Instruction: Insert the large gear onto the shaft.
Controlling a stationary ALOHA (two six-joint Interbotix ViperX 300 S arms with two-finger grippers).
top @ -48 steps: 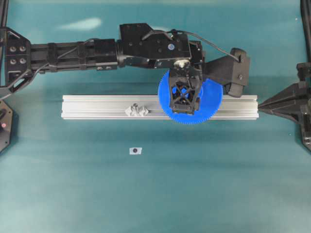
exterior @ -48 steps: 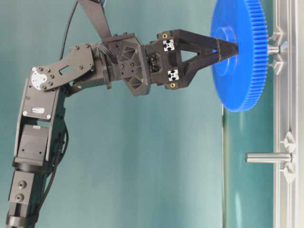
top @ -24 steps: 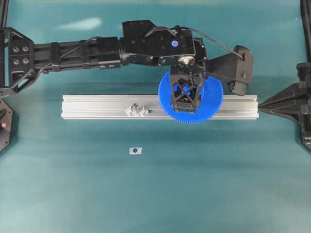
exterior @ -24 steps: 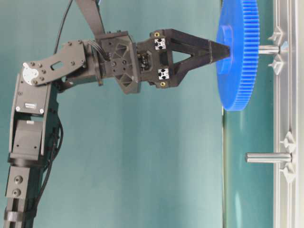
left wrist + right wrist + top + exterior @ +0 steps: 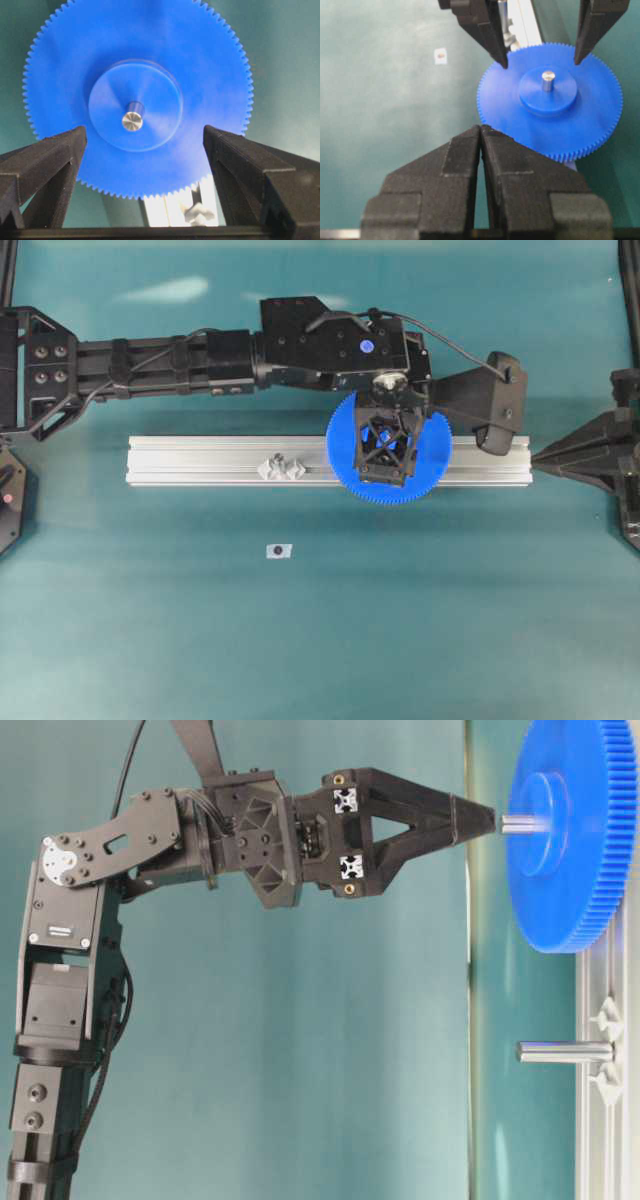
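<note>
the big bright-blue plastic toothed gear (image 5: 392,454) sits right of centre in the overhead view, lying over the long grooved aluminium rail (image 5: 200,461) that runs across the middle of the frame. in the left wrist view the round silvery tip of the shaft (image 5: 132,121) pokes up through the gear's raised hub, so the gear is threaded onto the peg. in the table-level view the gear is at the upper right, close to the rail, with the peg end showing beyond the hub.

the left gripper (image 5: 145,145) is spread wide, its two black fingers (image 5: 45,160) at the lower left and lower right of the wrist frame, well apart from the hub and holding nothing. in the table-level view its tips (image 5: 480,820) hang just clear of the peg end. the right gripper (image 5: 481,150), at the bottom centre of its own view, has its fingers pressed together on nothing and is parked away from the work.

a second, bare silvery peg (image 5: 565,1051) stands at the lower right of the table-level view. a small white tag with a dark dot (image 5: 277,551) lies below the rail.

judgement: the insertion looks essentially done. the sound way to finish is to draw the open fingers straight back along the peg's axis, without brushing the teeth or tilting the gear, then check that the gear is fully seated.
</note>
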